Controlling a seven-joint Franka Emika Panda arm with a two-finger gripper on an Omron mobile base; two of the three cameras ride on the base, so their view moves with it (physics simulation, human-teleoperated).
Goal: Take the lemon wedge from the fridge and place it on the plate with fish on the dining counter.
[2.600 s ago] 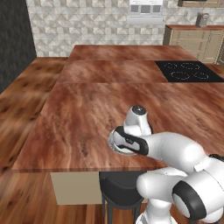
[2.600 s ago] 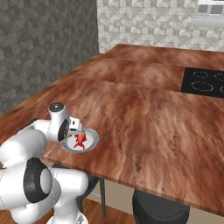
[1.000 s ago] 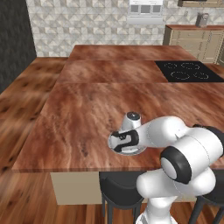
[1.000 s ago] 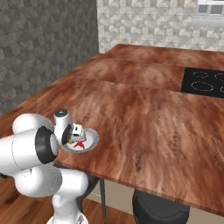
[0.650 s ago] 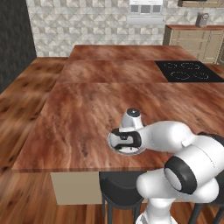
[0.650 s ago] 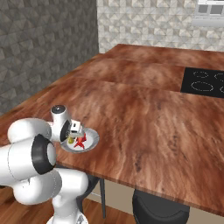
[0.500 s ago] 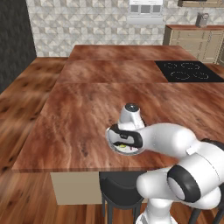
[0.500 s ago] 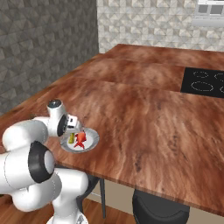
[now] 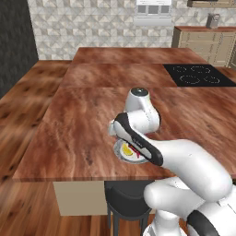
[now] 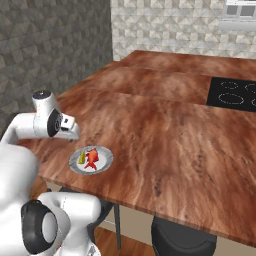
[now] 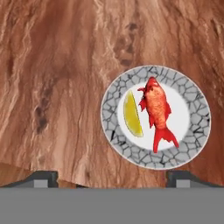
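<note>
The lemon wedge lies on the plate with fish, just left of the red-orange fish. My gripper hangs above the plate, open, with its tips wide apart and nothing between them. From the right base view the lemon wedge and fish rest on the plate, near the front edge of the dining counter. My forearm covers part of the plate in the left base view, where the lemon wedge peeks out. The fridge is out of view.
A black cooktop is set in the far wood top at the back right. Dark stools stand under the counter's front edge. A dark wall runs along the left side.
The gripper has opened and let go of the lemon wedge, which now lies on the plate. The hand has lifted away from the plate.
</note>
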